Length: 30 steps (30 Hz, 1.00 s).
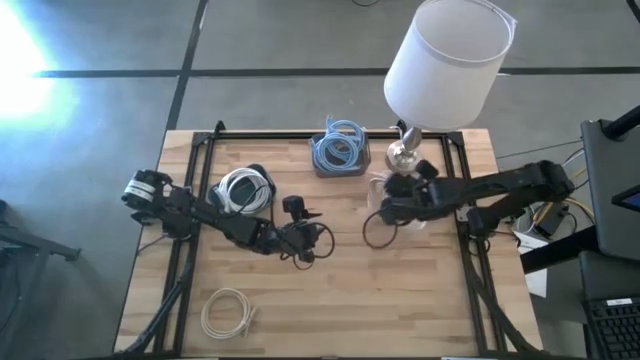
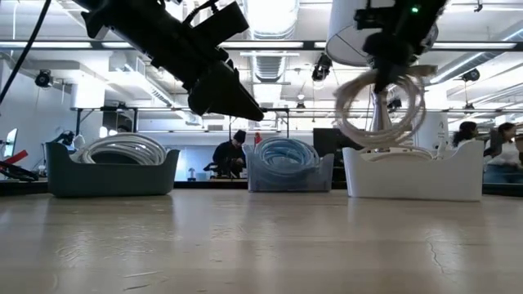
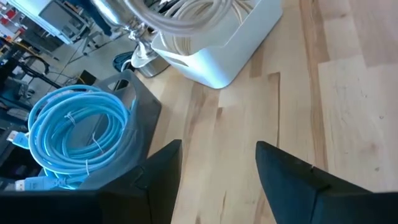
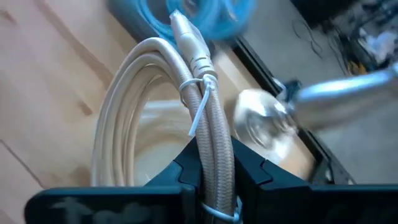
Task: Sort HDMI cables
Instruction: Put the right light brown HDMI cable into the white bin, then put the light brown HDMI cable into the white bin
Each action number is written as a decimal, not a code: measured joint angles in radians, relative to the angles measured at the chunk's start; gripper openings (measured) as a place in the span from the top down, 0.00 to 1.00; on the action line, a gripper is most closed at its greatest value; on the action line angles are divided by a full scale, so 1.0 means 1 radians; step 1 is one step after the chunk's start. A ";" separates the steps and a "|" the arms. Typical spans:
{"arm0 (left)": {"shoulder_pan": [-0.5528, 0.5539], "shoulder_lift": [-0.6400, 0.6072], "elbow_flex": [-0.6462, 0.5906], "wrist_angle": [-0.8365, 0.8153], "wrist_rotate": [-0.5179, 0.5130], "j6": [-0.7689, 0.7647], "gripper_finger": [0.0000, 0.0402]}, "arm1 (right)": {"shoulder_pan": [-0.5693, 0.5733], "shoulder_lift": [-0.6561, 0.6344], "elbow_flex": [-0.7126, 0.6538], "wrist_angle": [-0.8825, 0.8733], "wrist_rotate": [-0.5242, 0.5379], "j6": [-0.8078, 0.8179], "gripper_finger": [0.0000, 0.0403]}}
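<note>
The right gripper (image 4: 214, 168) pinches the beige cable coil (image 4: 155, 118) at its tie (light, floppy, likely to swing); the left gripper (image 3: 217, 165) hangs part open.

A white-shaded lamp (image 1: 447, 60) stands on its chrome base (image 1: 404, 153) at the far edge of the wooden table (image 1: 400, 300). Three bins sit there: dark grey (image 2: 110, 174), translucent grey (image 2: 290, 173), and white (image 2: 413, 173).

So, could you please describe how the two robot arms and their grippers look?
Both arms are dark, nearly black, built of jointed segments with thin black wires running along them. The left arm has a pale, whitish part near its base. The left gripper has two flat, matte black fingers with angular tips. The right gripper has similar black fingers.
</note>
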 joint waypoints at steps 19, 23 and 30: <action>0.002 0.000 -0.001 -0.001 0.001 -0.020 0.48 | -0.069 -0.186 -0.375 0.171 -0.102 0.063 0.76; 0.002 0.000 -0.001 -0.001 0.001 -0.020 0.48 | -0.070 -0.193 -0.373 0.164 -0.040 0.048 0.71; 0.002 0.000 -0.002 -0.002 0.001 -0.019 0.48 | -0.085 -0.218 -0.329 0.122 0.025 -0.032 0.62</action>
